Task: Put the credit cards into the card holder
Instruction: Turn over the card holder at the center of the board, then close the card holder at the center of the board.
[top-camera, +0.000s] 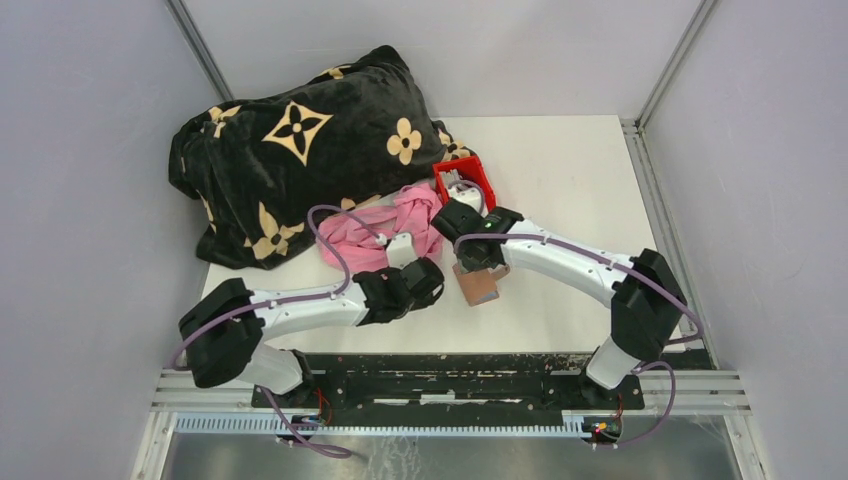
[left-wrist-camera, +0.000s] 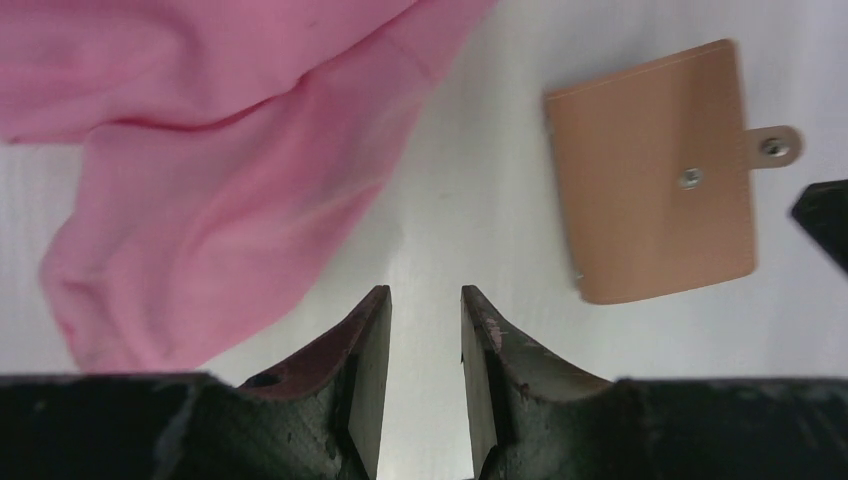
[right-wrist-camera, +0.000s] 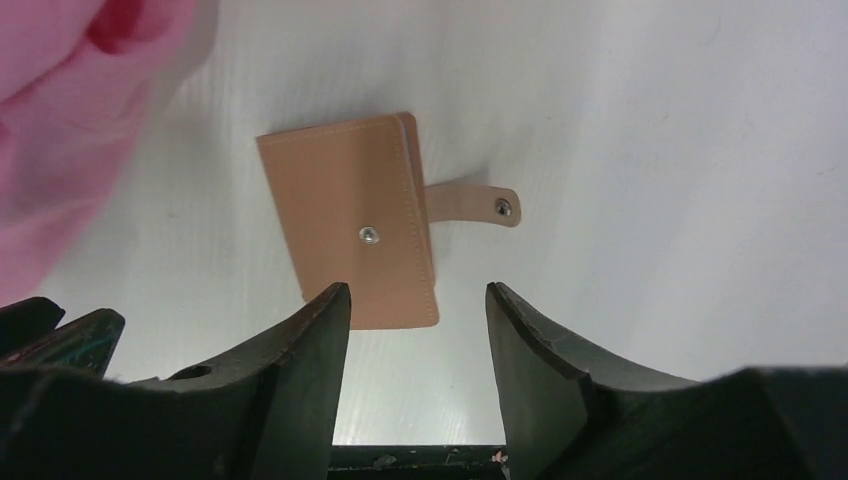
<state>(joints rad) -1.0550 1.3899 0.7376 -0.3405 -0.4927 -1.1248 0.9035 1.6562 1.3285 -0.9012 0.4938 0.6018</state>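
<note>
The card holder, a brown leather wallet, lies folded shut on the white table with its snap tab undone. It shows in the left wrist view and the right wrist view. My right gripper is open and empty, hovering just above the wallet. My left gripper is empty with a narrow gap between its fingers, left of the wallet and beside the pink cloth. No loose credit card shows clearly; pale flat things lie in the red bin.
A pink cloth lies left of the wallet and shows in the left wrist view. The red bin stands behind my right gripper. A black blanket with gold flowers fills the back left. Grey walls close in both sides.
</note>
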